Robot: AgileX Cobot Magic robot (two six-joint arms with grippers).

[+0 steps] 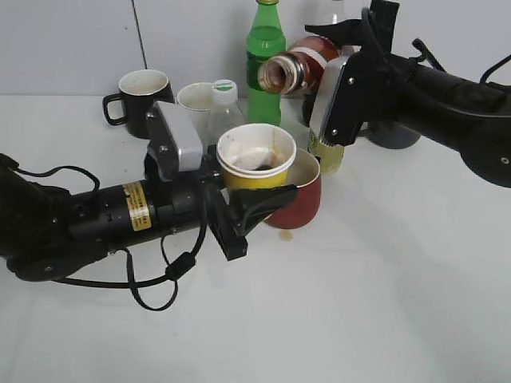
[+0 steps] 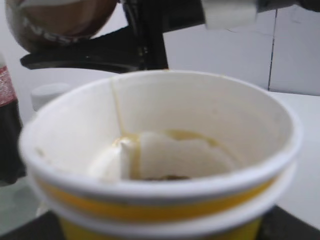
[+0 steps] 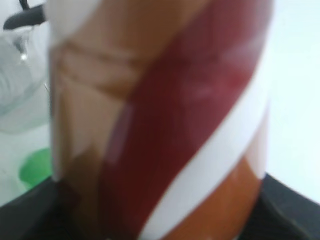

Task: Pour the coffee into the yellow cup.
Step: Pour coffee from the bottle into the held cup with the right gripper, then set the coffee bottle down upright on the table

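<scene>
While the pour looks underway, it is nearly finished. The left gripper point(image 1: 239, 209) has its jaws clamped around the yellow cup point(image 1: 255, 159), holding it lifted off the worktop, roughly mid-table and toward the far edge. The right gripper point(image 1: 339, 100) is clamped on the coffee bottle point(image 1: 295, 72), tipped near horizontal with its open mouth pointing left, just above and beyond the cup rim.

Left wrist view: the cup point(image 2: 165, 150) has only a little brown liquid at the bottom, plus a thin trickle line down the inner wall. A pale wad point(image 2: 170, 160) sits inside the cup; cannot tell what it is. Right wrist view: the bottle point(image 3: 160, 120) fills the frame, blurred, with brown liquid visible inside.

A small brown spot point(image 1: 287, 235) lies on the worktop in front of the red mug point(image 1: 299, 199), likely spilled coffee. The red mug sits right behind and below the held cup. The green bottle point(image 1: 264, 60), a black mug point(image 1: 140, 100) and a white mug point(image 1: 194, 102) stand near the far edge.

Judgement: grasp and lift of both items done, pour nearly done, cup barely filled. Remaining: turn the bottle upright, move the cup away, set both down.
</scene>
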